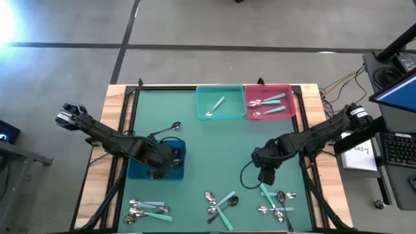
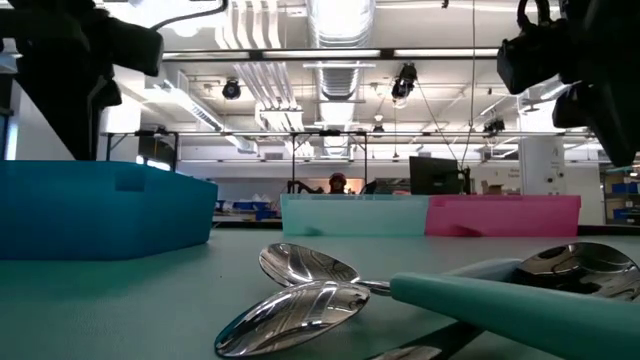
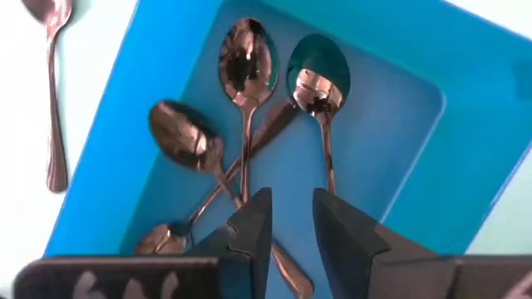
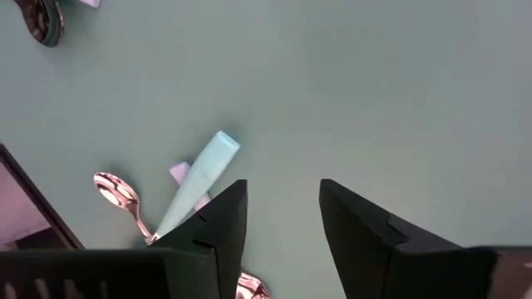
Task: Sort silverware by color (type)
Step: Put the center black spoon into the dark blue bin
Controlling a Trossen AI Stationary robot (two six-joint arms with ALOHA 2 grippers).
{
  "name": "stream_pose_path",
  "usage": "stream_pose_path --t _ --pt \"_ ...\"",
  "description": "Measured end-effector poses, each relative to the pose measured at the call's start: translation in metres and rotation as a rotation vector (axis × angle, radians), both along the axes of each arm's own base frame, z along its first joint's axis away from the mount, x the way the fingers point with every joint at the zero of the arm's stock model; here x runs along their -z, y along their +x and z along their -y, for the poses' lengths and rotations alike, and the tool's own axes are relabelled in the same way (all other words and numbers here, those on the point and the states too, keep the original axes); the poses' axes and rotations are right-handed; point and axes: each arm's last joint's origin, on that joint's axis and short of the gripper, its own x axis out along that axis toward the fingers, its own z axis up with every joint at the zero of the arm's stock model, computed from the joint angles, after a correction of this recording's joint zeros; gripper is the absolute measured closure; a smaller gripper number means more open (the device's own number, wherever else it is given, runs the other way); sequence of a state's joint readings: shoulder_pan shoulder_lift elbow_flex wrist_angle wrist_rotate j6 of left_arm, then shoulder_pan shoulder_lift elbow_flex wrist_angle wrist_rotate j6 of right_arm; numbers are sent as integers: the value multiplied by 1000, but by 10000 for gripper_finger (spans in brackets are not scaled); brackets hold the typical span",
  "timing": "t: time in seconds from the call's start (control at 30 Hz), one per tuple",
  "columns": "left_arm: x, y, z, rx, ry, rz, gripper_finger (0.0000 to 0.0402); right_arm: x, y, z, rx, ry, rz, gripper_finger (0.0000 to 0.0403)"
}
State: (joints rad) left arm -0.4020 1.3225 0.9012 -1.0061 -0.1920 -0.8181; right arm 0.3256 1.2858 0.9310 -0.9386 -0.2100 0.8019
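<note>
My left gripper (image 1: 160, 162) hangs open over the blue bin (image 1: 140, 168), pointing down. In the left wrist view its fingers (image 3: 291, 220) stand apart above several dark spoons (image 3: 241, 108) lying on the bin's floor. My right gripper (image 1: 266, 174) is open above the bare mat, pointing down, with nothing between its fingers (image 4: 283, 216). A mint-handled spoon (image 4: 195, 183) lies flat on the mat just beside one finger. The teal bin (image 1: 233, 104) holds one light-blue-handled spoon (image 1: 214, 107). The pink bin (image 1: 286, 97) holds mint-handled spoons (image 1: 268, 104).
One dark spoon (image 1: 170, 128) lies on the mat beyond the blue bin. Three heaps of mixed spoons lie along the near edge: left (image 1: 146, 208), middle (image 1: 221, 205), right (image 1: 276, 201). Between the bins and the heaps the mat's middle (image 1: 214, 153) is bare.
</note>
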Motion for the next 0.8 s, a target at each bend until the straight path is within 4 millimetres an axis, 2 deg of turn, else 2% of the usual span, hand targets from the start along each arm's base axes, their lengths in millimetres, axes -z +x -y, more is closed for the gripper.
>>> stream_pose_path --t 0.17,0.27,0.4,0.6,0.8 --pt "8 6 2 24 24 -32 325 0 0 0 12 -1 -2 275" --pt "4 14 5 -2 15 -19 325 0 1 1 -4 -47 27 281" --pt "-16 33 13 31 -5 42 325 -1 7 4 -24 -93 101 284" --pt "-51 64 30 257 12 137 325 -3 18 -1 -68 -67 224 283" --pt "-52 82 36 311 72 135 325 0 11 -17 7 -38 158 287"
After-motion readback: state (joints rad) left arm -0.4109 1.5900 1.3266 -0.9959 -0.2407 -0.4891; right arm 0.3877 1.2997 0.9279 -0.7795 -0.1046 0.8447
